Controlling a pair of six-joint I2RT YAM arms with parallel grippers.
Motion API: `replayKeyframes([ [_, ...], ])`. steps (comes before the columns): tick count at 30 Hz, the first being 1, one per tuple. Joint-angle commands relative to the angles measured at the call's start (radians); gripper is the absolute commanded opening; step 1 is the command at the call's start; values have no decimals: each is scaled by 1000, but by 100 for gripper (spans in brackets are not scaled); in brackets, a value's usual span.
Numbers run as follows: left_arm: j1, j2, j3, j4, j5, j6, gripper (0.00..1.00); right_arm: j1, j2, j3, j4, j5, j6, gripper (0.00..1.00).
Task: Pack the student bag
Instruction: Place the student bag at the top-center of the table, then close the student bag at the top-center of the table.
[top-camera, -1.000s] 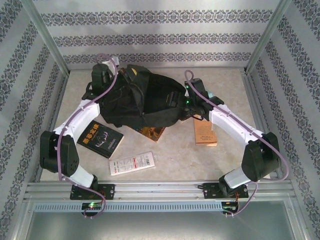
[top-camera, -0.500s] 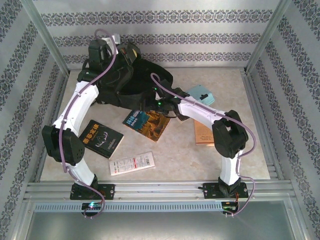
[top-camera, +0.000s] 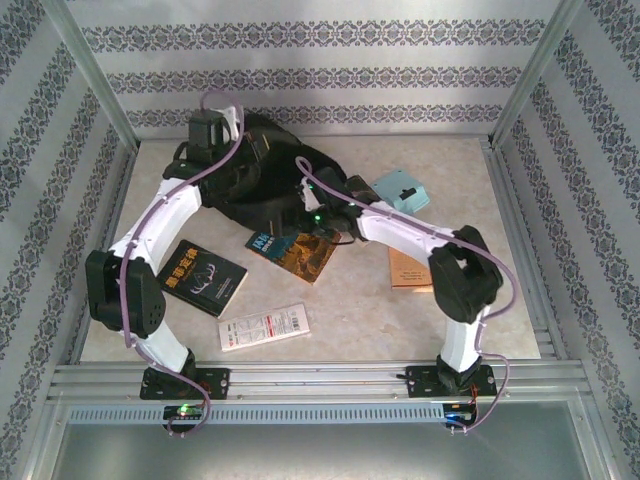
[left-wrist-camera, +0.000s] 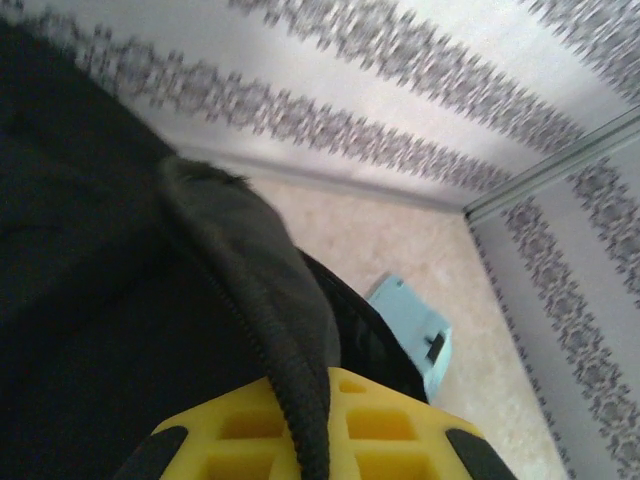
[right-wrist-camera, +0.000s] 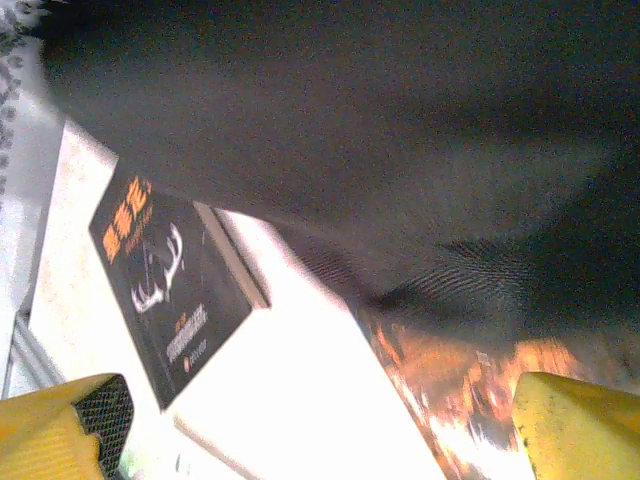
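The student bag (top-camera: 262, 178), a black fabric backpack, sits slumped at the back of the table. My left gripper (top-camera: 230, 146) is at the bag's top and holds it up. In the left wrist view, this gripper (left-wrist-camera: 318, 445) is shut on a zip-edged fold of the student bag (left-wrist-camera: 110, 300), pinched between its yellow fingers (left-wrist-camera: 400, 435). My right gripper (top-camera: 300, 214) hovers at the bag's front edge. It is open in the right wrist view (right-wrist-camera: 320, 440), with nothing between its fingertips (right-wrist-camera: 575, 430). The bag (right-wrist-camera: 350, 120) hangs above it and an orange-and-blue book (right-wrist-camera: 470, 400) lies below.
The orange-and-blue book (top-camera: 295, 250) lies in front of the bag. A black book (top-camera: 200, 277) and a white leaflet (top-camera: 265, 327) lie front left. A light blue case (top-camera: 402, 189) and a tan book (top-camera: 408, 268) are on the right. Frame posts bound the table.
My right arm swung from the bag's right side to its front edge and opened wider. The left gripper kept holding the bag up.
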Motion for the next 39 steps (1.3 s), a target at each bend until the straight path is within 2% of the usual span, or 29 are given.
replayKeyframes([
  [1,0,-2,-60,119,13,-52,0,-44,-155,-80,125,-165,-64,98],
  [4,-8,15,-87,124,34,-71,0,-94,-255,-150,157,-64,-53,97],
  [6,-10,21,-99,117,34,-67,0,-145,-253,-129,144,-99,-51,97],
  [8,-12,19,-115,115,35,-65,0,-186,-245,-111,134,-72,-40,97],
  [12,-13,4,-131,82,2,-38,0,-269,-228,-84,125,112,-14,97],
  [16,-16,-7,-139,96,12,-45,2,-412,-104,51,-7,371,-47,98],
  [17,-18,-8,-137,95,19,-45,4,-453,-65,86,-25,375,-42,98],
  [19,-22,-16,-130,90,39,-42,11,-549,37,178,-63,329,-38,98],
  [21,-41,-27,-107,50,33,-17,28,-614,143,293,-120,298,-44,98],
  [25,-113,-49,0,-109,-71,126,51,-706,335,483,-205,211,-64,98],
  [27,-148,-63,40,-155,-119,165,58,-727,399,546,-221,193,-86,98],
  [34,-294,-31,259,-312,-160,259,69,-757,598,737,-283,16,-142,98],
  [39,-343,67,334,-288,-112,205,69,-754,641,727,-285,-62,-136,98],
])
